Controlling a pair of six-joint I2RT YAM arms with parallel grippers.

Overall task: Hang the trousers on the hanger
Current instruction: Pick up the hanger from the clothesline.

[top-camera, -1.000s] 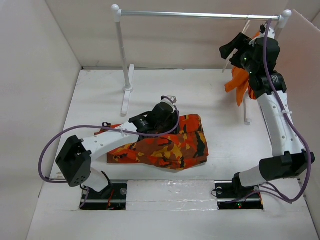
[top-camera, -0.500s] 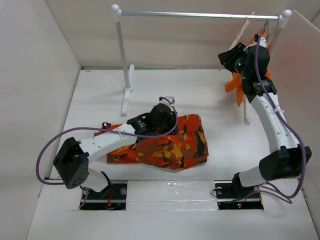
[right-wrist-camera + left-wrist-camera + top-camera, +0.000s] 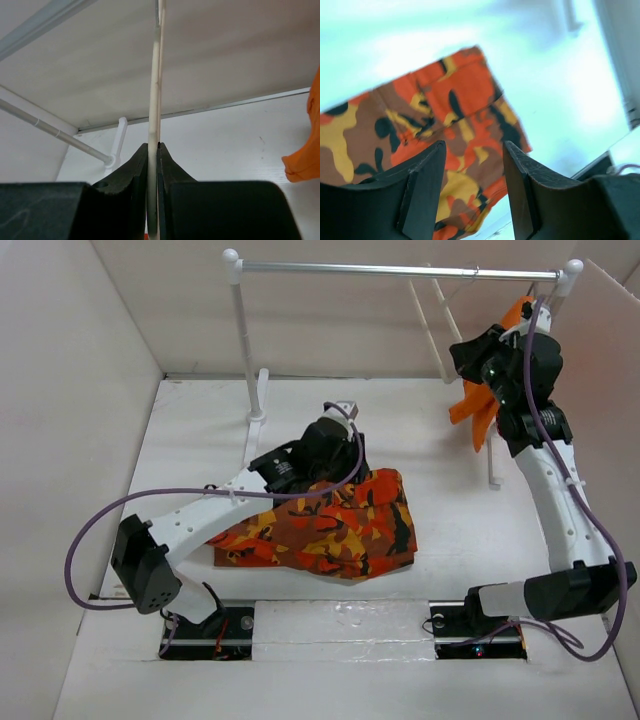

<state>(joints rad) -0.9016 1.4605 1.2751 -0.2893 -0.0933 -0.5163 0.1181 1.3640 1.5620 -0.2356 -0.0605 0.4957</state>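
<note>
The camouflage trousers (image 3: 340, 528) lie folded on the white table in front of the left arm. My left gripper (image 3: 330, 452) hovers over their far edge. In the left wrist view its jaws (image 3: 472, 150) stand open with nothing between them, and the trousers (image 3: 445, 120) are spread below. My right gripper (image 3: 464, 352) is raised at the back right, under the rail. In the right wrist view it (image 3: 154, 149) is shut on a thin cream bar of the hanger (image 3: 155, 90). The hanger (image 3: 428, 328) slants down from the rail.
A silver rail (image 3: 400, 270) on white posts (image 3: 243, 360) spans the back of the table. A plain orange garment (image 3: 482, 405) hangs by the right post, also at the right edge of the right wrist view (image 3: 306, 150). White walls enclose the table.
The right gripper has closed on the hanger bar, and the hanger has swung to the left along the rail. The left gripper has risen slightly toward the back.
</note>
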